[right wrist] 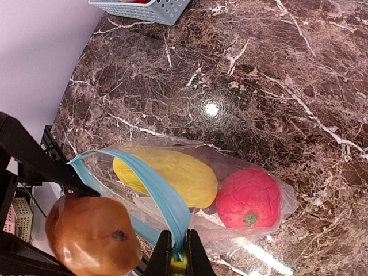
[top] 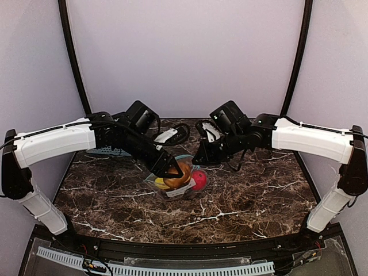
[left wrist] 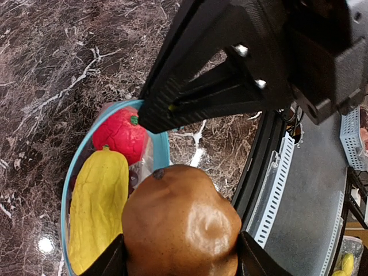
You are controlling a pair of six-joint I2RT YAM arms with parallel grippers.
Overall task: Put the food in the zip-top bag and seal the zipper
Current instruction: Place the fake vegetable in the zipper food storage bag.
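Observation:
The clear zip-top bag [right wrist: 172,144] lies on the marble with its mouth held open. My right gripper [right wrist: 178,253] is shut on the teal zipper [right wrist: 155,190], lifting the rim. Inside lie a yellow oblong piece [right wrist: 167,175] and a red round fruit [right wrist: 248,198], with something dark dimly showing between them. My left gripper [left wrist: 181,253] is shut on the brown oval piece [left wrist: 181,224], held at the bag's mouth just above the yellow piece [left wrist: 99,207] and red fruit [left wrist: 122,133]. From above, the brown piece [top: 178,173] sits over the bag [top: 190,192] between both grippers.
A blue mesh basket [top: 106,151] stands at the table's back left, behind the left arm, and shows again in the right wrist view [right wrist: 144,7]. Dark marble surrounds the bag. A black rail and perforated white strip [left wrist: 276,190] run along the table's near edge.

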